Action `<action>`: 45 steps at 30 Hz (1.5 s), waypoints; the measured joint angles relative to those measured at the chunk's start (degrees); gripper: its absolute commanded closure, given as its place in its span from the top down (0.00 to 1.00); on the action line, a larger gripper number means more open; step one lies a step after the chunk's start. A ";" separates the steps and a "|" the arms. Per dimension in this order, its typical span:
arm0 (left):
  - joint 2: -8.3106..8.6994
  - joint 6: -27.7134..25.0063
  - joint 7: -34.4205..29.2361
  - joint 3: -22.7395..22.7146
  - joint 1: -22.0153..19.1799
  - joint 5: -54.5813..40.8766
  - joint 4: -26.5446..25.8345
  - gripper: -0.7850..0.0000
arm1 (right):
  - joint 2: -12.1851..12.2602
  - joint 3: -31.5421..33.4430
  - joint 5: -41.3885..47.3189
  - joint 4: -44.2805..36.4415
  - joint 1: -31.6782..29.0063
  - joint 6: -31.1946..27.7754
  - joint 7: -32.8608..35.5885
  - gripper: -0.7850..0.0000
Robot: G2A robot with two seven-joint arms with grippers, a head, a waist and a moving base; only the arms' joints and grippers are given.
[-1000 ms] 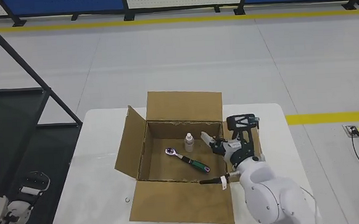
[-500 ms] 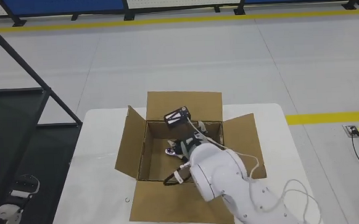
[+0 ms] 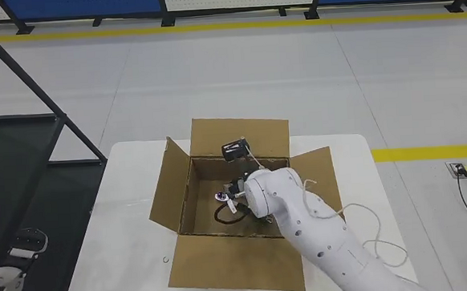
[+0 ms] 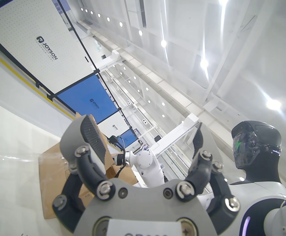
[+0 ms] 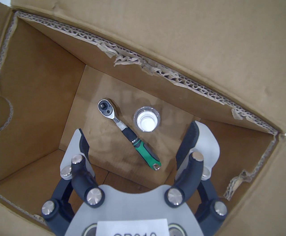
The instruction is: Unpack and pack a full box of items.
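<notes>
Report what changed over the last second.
The right end effector swung from beside the right flap of the box to over its middle. It now hangs open above the wrench and bottle, and it took hold of nothing. The left end effector, open, barely shifted. Box, wrench and bottle stayed put.

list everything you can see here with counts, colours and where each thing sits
cardboard box: one, brown, flaps open, on the table
ratchet wrench: one, steel with green and black handle, flat on the box floor
bottle: one, clear with white cap, upright on the box floor beside the ratchet wrench, apart from it
table: one, white, under the box
right hand: one, grey and black, open, above the box's inside
left hand: one, grey and black, open, empty, away from the box
</notes>
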 measured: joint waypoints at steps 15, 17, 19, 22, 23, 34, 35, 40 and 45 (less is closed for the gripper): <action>-0.30 -0.12 0.81 0.06 0.56 0.81 -0.55 1.00 | -1.92 1.08 4.85 10.31 1.43 -3.33 -6.69 0.00; -0.34 -0.22 0.91 0.05 0.60 0.92 -0.61 1.00 | -2.04 1.23 4.70 10.52 1.57 -3.31 -6.96 0.00; -0.37 -0.24 0.95 0.07 0.62 0.97 -0.66 1.00 | -2.05 1.57 4.43 9.85 1.44 -3.30 -7.38 0.00; -0.42 -0.21 1.05 0.13 0.64 1.07 -0.80 1.00 | -1.73 2.31 3.15 6.63 0.25 -3.23 -7.55 0.00; -0.43 -0.17 1.08 0.16 0.63 1.16 -0.90 1.00 | -1.46 2.76 2.40 4.46 -0.58 -3.31 -7.24 0.00; -0.54 0.47 1.01 1.51 0.00 2.40 -1.88 1.00 | 3.20 11.71 -11.31 -33.80 -20.15 -4.35 -2.10 0.00; -0.55 0.51 1.01 1.70 -0.11 2.56 -1.94 1.00 | 3.51 12.49 -12.51 -37.78 -22.86 -4.32 -3.14 0.00; -0.57 0.61 1.04 2.23 -0.47 3.34 -2.23 1.00 | 4.14 14.05 -15.43 -48.93 -31.54 -3.78 -9.80 0.00; -0.61 0.71 1.42 2.66 -0.68 4.38 -2.41 1.00 | 4.19 14.04 -15.89 -49.81 -32.44 -3.81 -10.53 0.00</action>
